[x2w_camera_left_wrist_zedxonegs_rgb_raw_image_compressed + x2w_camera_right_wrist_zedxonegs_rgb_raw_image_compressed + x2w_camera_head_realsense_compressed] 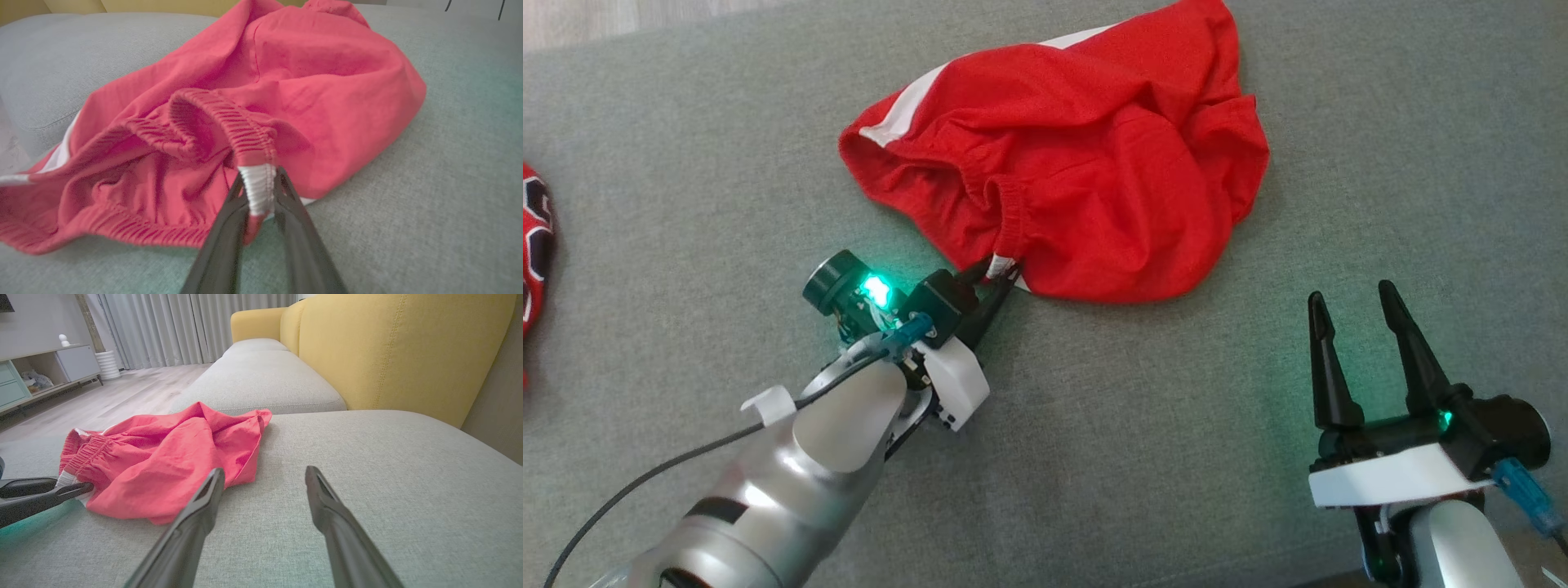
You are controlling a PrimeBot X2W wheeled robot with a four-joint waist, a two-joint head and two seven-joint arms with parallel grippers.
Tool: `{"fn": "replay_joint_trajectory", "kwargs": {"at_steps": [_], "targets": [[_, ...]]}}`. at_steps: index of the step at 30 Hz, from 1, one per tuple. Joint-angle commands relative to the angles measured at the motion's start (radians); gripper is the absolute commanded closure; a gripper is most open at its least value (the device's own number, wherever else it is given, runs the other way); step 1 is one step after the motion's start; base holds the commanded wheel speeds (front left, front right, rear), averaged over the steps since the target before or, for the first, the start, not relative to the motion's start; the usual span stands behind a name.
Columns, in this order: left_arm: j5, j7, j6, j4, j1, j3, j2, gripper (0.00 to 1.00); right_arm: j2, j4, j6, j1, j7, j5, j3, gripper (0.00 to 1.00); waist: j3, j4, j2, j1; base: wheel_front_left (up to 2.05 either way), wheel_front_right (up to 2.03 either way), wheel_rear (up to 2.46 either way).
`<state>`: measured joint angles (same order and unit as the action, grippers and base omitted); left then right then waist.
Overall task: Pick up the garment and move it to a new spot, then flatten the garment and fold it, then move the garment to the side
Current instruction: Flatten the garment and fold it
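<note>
In the head view, red shorts with a white side stripe lay crumpled on the grey sofa seat, toward the top middle. The left gripper reached in from the lower left and pinched the elastic waistband at the near edge of the shorts. The right gripper sat at the lower right, its fingers spread and holding nothing, well apart from the shorts. A red patterned cloth showed at the left edge.

In the left wrist view, the two dark fingers were closed on a white section of the waistband, with the rest of the shorts heaped beyond them on the seat.

In the right wrist view, the spread fingers pointed across the seat, and the shorts lay to their left. The left gripper clamped the waistband at the far left. A yellow backrest stood on the right, with grey curtains and a wooden floor behind.
</note>
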<state>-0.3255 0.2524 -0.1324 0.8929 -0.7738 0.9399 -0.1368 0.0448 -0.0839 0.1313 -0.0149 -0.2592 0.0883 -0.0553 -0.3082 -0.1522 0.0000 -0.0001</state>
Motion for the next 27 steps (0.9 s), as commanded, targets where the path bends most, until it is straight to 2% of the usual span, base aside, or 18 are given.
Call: {"fn": "replay_joint_trajectory", "kwargs": {"at_steps": [1,2,6,10,15,19,22,27], "targets": [[-0.013,0.009,0.002,-0.03,-0.038,-0.01,-0.022,0.89,0.005,0.029,-0.001,-0.011,-0.003,0.006,-0.024,0.0,0.004,0.003,0.0,0.0001,0.0,0.0,0.0],[-0.023,0.009,0.002,-0.034,-0.039,0.003,-0.026,1.0,0.005,0.028,-0.001,-0.009,-0.003,0.006,-0.025,0.0,0.007,0.003,0.0,0.0001,0.0,0.0,0.0],[-0.074,0.009,0.002,-0.076,-0.046,0.067,-0.037,1.0,0.005,0.021,-0.001,-0.002,-0.003,0.007,-0.035,0.0,0.026,-0.001,0.0,0.0001,0.0,0.0,0.0],[-0.197,0.009,0.002,-0.201,-0.074,0.131,-0.037,1.0,0.005,0.013,-0.001,0.008,-0.003,0.014,-0.046,0.0,0.057,-0.014,0.0,0.0001,0.0,0.0,0.0],[-0.371,-0.04,0.002,-0.401,-0.24,0.197,-0.078,1.0,0.005,0.01,-0.001,0.012,-0.003,0.035,-0.062,0.0,0.09,-0.042,0.0,0.0001,0.0,0.0,0.0],[-0.476,-0.086,0.002,-0.512,-0.401,0.152,-0.118,1.0,0.005,0.006,-0.001,0.014,-0.003,0.049,-0.076,0.0,0.105,-0.058,0.0,0.0001,0.0,0.0,0.0],[-0.524,-0.126,0.003,-0.545,-0.467,0.11,-0.156,1.0,0.005,0.008,-0.001,0.014,-0.003,0.056,-0.078,0.0,0.108,-0.059,0.0,0.0001,0.0,0.0,0.0],[-0.57,-0.196,0.029,-0.509,-0.417,0.104,-0.23,1.0,0.005,0.016,-0.001,0.014,-0.003,0.069,-0.061,0.0,0.096,-0.032,0.0,0.0001,0.0,0.0,0.0]]}}
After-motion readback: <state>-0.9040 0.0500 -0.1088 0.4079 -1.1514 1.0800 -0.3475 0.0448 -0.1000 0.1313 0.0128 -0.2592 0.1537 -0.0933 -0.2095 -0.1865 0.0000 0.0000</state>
